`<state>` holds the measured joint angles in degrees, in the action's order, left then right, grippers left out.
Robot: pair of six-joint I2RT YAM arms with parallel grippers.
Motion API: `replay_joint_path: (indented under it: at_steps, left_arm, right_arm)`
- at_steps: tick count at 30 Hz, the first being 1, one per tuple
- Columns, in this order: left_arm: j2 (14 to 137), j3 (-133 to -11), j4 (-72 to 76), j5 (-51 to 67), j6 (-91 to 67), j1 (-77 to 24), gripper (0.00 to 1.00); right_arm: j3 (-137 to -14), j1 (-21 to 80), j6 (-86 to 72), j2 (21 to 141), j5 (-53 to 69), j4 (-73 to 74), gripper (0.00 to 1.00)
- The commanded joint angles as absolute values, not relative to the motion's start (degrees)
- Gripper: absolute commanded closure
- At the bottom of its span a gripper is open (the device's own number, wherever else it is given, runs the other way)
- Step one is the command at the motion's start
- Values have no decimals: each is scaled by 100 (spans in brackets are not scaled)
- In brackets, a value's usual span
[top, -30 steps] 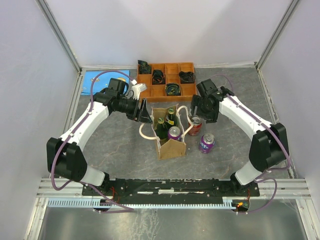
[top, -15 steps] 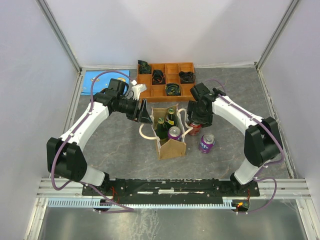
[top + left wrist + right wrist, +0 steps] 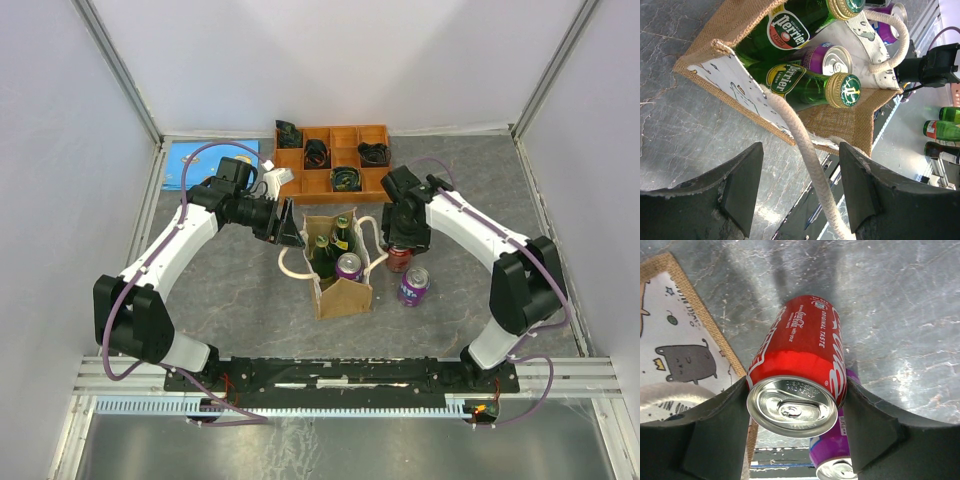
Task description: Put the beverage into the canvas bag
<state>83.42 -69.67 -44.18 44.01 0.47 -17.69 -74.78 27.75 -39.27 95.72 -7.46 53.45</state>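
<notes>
The canvas bag (image 3: 345, 292) stands mid-table and holds two green Perrier bottles (image 3: 805, 85) and a purple can (image 3: 832, 59). My left gripper (image 3: 289, 231) is open at the bag's left side. One cream rope handle (image 3: 807, 150) runs between its jaws without being pinched (image 3: 800, 167). A red Coca-Cola can (image 3: 400, 260) stands upright on the table just right of the bag. My right gripper (image 3: 405, 238) is over it, and both fingers press the can's sides near its top (image 3: 805, 350). The bag's printed side (image 3: 675, 340) is just left of the can.
A second purple can (image 3: 413, 286) stands on the table beside the red can and shows behind it in the right wrist view (image 3: 832, 460). A wooden compartment tray (image 3: 284, 160) with black items sits at the back. A blue item (image 3: 195, 155) lies at the back left.
My right gripper has lowered a little and closed on the red can, its jaws now around it. The left arm and the bag have not moved.
</notes>
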Motion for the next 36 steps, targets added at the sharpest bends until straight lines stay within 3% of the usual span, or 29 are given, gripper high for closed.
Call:
replay_joint_path:
  at_steps: [1,18,26,36]
  left_arm:
    - [8184,-7005,-4324,4500,220,-1767,31]
    - [8180,-7005,-4334,4508,211,-1762,31]
    - [8216,-7029,-4333,4500,202,-1763,31]
    - [8248,-6978,-4335,4456,185,-1767,32]
  right_arm:
    - [-7963,2788,-3825,9074,-1279,5608,100]
    - [-9804,2165,-3297,8516,-2159,5984,100]
    - [-10682,2157,-3386,8469,-933,5794,100]
    - [-10852,3923,-3837,8570,-884,5739,100]
